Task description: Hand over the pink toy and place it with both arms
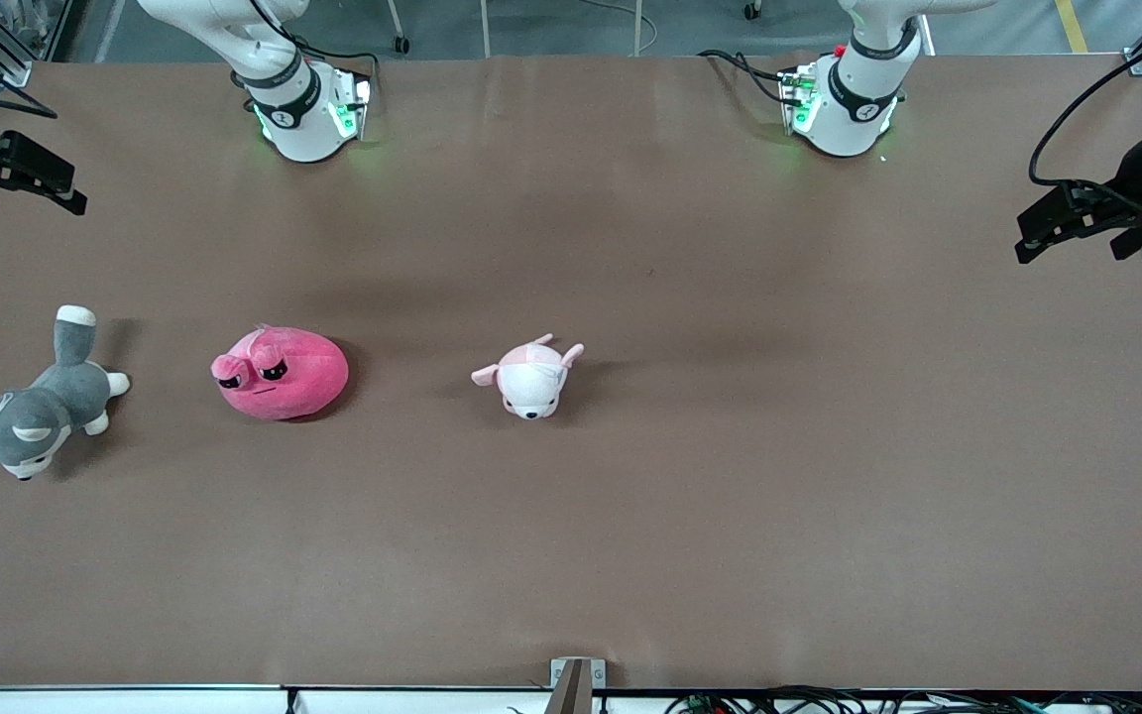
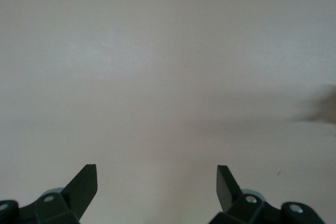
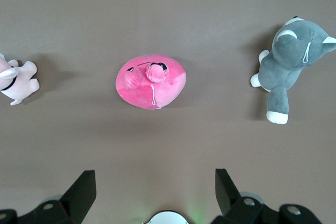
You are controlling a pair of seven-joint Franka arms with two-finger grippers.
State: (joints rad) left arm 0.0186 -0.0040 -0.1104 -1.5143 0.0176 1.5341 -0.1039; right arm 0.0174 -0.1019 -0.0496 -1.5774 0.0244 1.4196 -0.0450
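The pink toy (image 1: 280, 373) is a hot-pink rounded plush with dark sleepy eyes. It lies on the brown table toward the right arm's end, nearer to the front camera than the right arm's base (image 1: 305, 111). My right gripper (image 3: 156, 179) is open and empty, high over the table between that base and the toy. The right wrist view looks straight down on the toy (image 3: 151, 81). My left gripper (image 2: 157, 174) is open and empty over bare table, and no toy shows in its view.
A grey-and-white husky plush (image 1: 34, 409) lies at the right arm's end of the table. A pale pink-and-white puppy plush (image 1: 531, 379) lies near the middle. Black hardware juts in over each end of the table (image 1: 8, 171) (image 1: 1077, 220). The left arm's base (image 1: 847, 104) stands at the table's back edge.
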